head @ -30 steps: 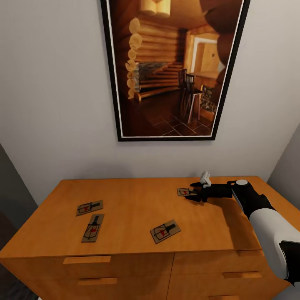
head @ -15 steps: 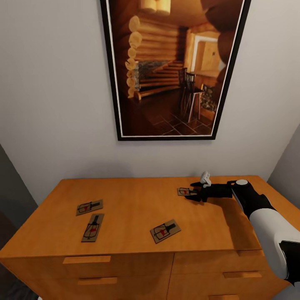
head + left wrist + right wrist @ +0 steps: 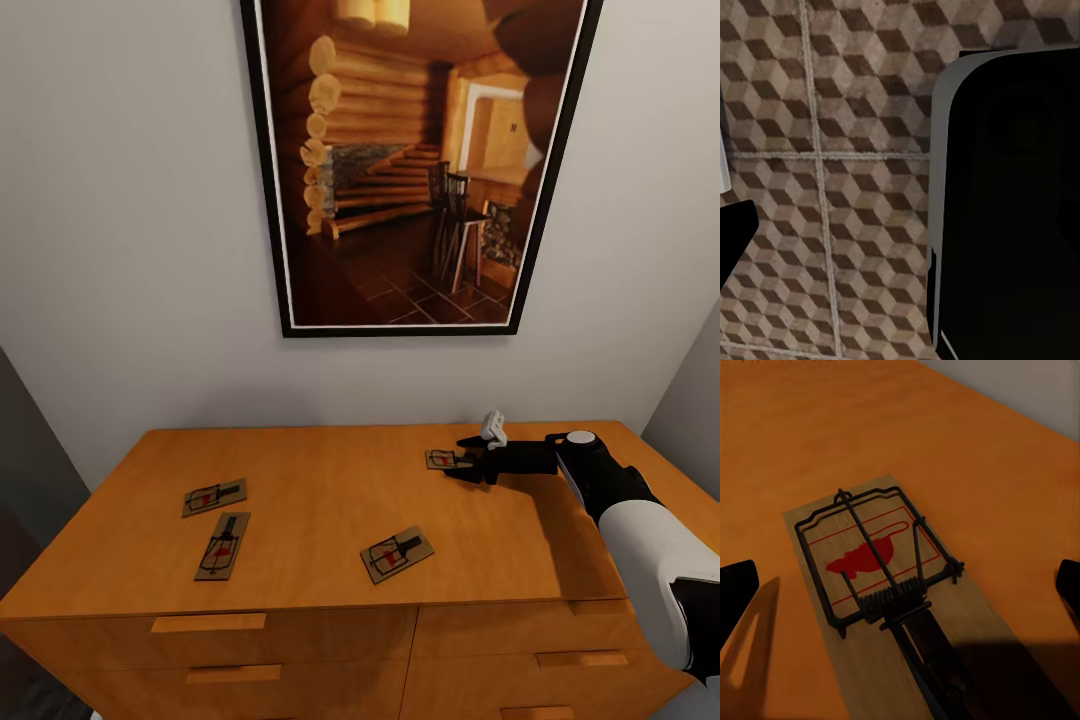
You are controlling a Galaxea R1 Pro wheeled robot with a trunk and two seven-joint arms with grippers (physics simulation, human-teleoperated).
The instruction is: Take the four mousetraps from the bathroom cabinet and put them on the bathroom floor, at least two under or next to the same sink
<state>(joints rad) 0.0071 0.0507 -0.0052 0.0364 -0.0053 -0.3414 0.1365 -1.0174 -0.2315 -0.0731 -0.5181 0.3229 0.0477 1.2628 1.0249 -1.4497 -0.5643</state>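
Right gripper (image 3: 462, 463) spread open astride far mousetrap (image 3: 441, 460): light, stiff, thin board; pinch its long edges.

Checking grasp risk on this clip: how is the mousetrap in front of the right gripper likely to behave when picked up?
The mousetrap is a thin flat board, so probably stiff and light. Lying flush on the cabinet top, it may slide rather than lift. Its raised wire could catch the right gripper fingers.

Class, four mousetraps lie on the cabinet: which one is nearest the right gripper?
The back-right mousetrap, directly at the right gripper fingertips; the other three lie farther left and nearer the front edge of the cabinet.
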